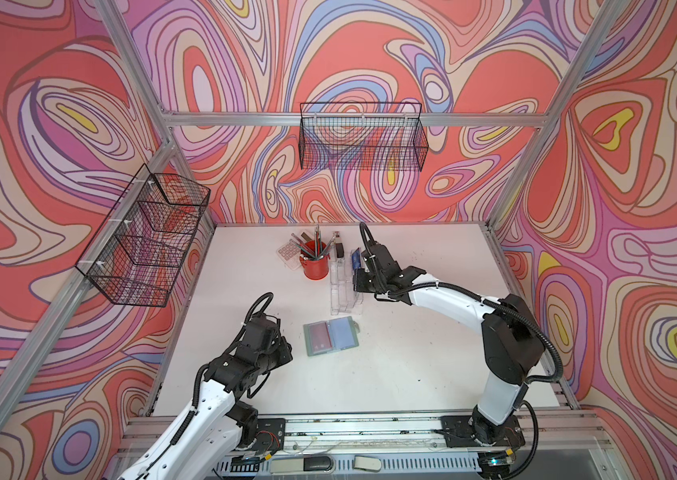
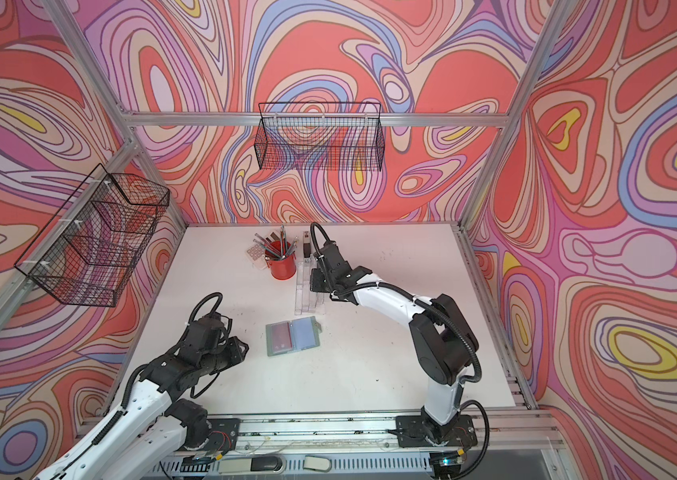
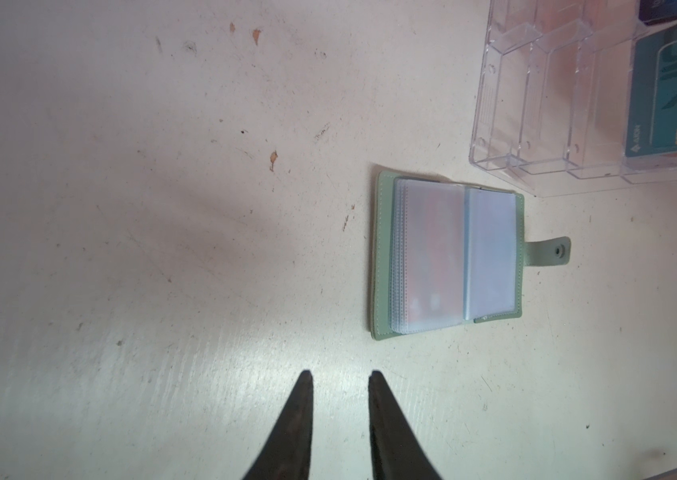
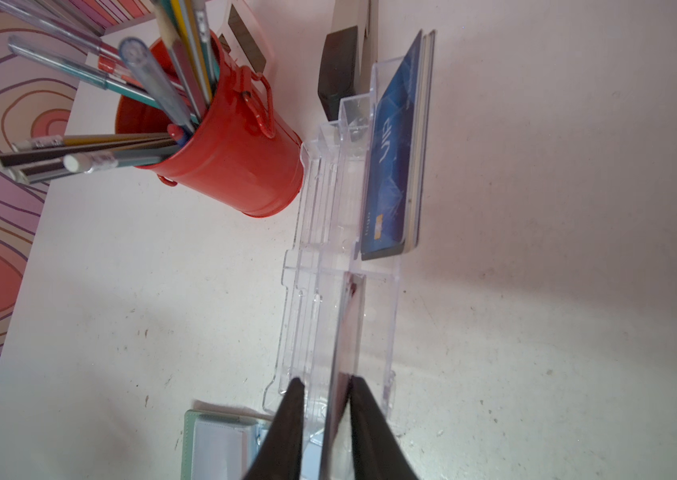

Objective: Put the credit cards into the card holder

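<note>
Holder [image 1: 330,336] lies open flat mid-table, sleeves up, likely ready for loading; left gripper [image 3: 339,374] hovers near it, jaws parted, empty. Right gripper [image 4: 326,380] at stand [image 4: 307,291], jaws straddling an edge-on card [image 4: 347,324], gap one side, not clamped. Blue card [image 4: 395,153] also in stand. Gripped-at card's colour unclear; sleeve contents hazy

Matt white tabletop [image 3: 162,249], scuffed and stained; clear glossy acrylic tiered stand [image 4: 328,291]; shiny red painted metal bucket [image 4: 237,166]; sage-green matt leather-like card holder [image 3: 381,270] with stitched edges and cloudy plastic sleeves [image 3: 490,257]; glossy blue plastic card [image 4: 391,166]
</note>
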